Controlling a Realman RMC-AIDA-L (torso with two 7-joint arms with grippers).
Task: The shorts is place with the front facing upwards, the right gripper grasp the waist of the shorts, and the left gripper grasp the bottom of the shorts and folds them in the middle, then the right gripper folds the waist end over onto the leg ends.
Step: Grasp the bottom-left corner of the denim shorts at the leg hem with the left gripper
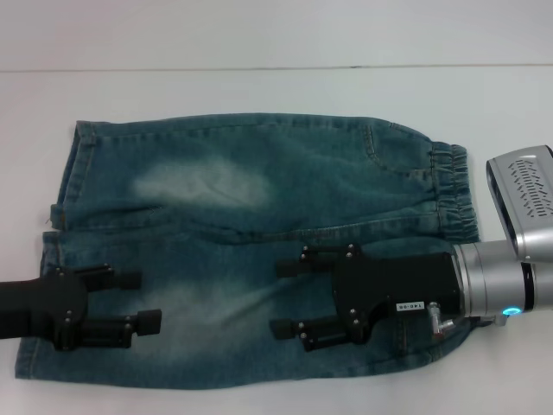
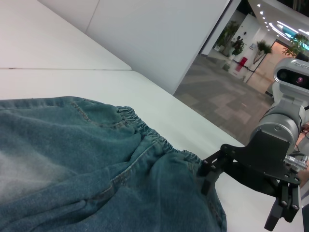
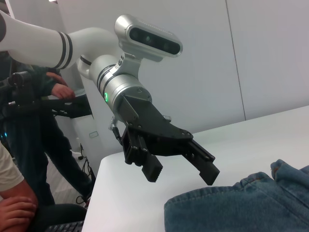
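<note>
The blue-green denim shorts (image 1: 259,199) lie flat on the white table (image 1: 259,95), front up. The gathered waist of the shorts (image 1: 454,194) is at the right, and the bottom of the shorts (image 1: 65,194) with its stitched leg hems is at the left. My left gripper (image 1: 138,300) is open over the near leg, just inside the hem. In the right wrist view the left gripper (image 3: 181,174) hangs a little above the hem (image 3: 231,203). My right gripper (image 1: 281,298), with its white label, is open over the near half and points left. The left wrist view shows the right gripper (image 2: 239,198) by the waist (image 2: 145,133).
The far table edge (image 1: 276,69) meets a pale wall. In the right wrist view, people (image 3: 29,145) stand and sit just past the table's left side. An open hall (image 2: 217,96) lies beyond the table's right side.
</note>
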